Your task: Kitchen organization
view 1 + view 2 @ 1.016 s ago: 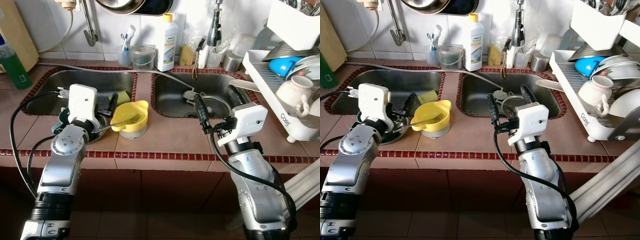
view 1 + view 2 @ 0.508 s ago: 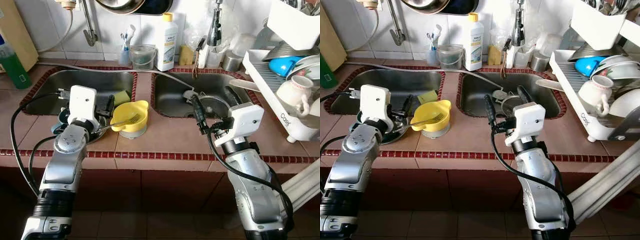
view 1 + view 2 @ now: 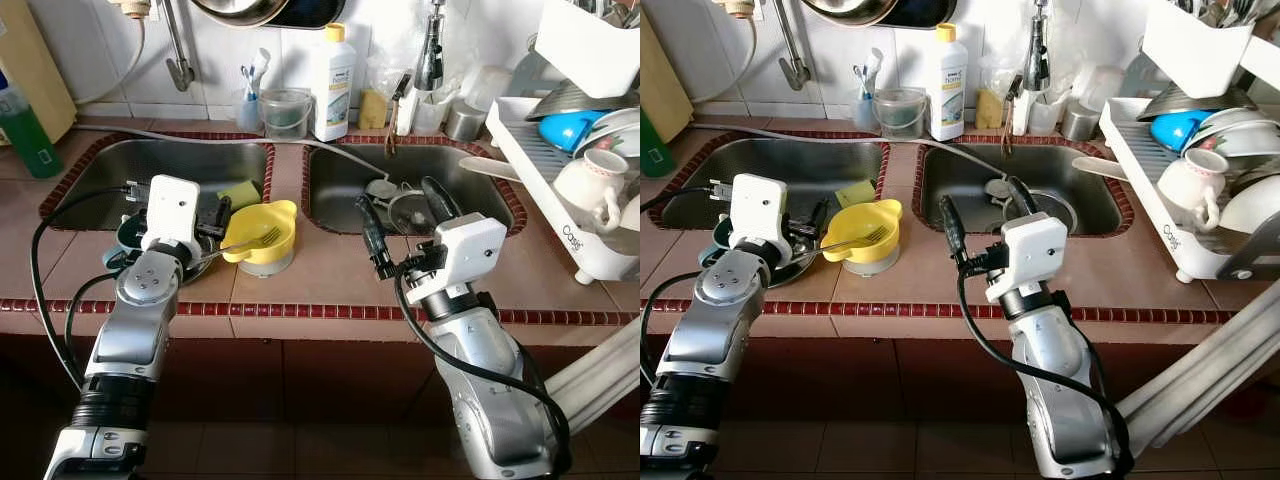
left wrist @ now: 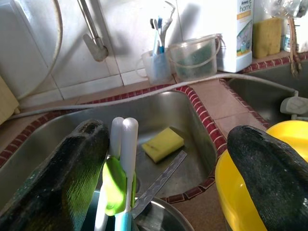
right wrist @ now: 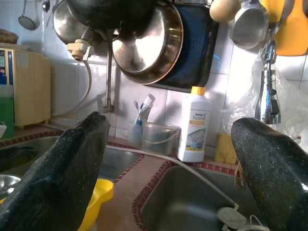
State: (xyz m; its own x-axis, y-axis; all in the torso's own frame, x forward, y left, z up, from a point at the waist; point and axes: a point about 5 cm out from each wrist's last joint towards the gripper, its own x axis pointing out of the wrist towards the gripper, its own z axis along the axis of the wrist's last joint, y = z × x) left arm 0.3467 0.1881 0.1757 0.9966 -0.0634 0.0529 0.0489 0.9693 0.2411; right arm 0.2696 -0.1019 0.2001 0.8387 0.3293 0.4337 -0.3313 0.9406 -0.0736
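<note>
Two claws gaping, empty, left claw (image 3: pixel 207 213) just beside yellow bowl (image 3: pixel 262 232), right claw (image 3: pixel 401 213) apart.

We see two silver arms built of rounded, jointed metal segments, each with a disc-shaped joint cap near the wrist. Each wrist carries a boxy white housing with rounded corners — the camera block — and looping black cables run from these housings down along the forearms. The left hand (image 3: pixel 212 215) and the right hand (image 3: pixel 400 220) each end in two long black fingers (image 5: pixel 62 178), matte and faintly speckled up close — broad, rounded at the tips. Lower down, the left arm shows a darker ribbed band.
</note>
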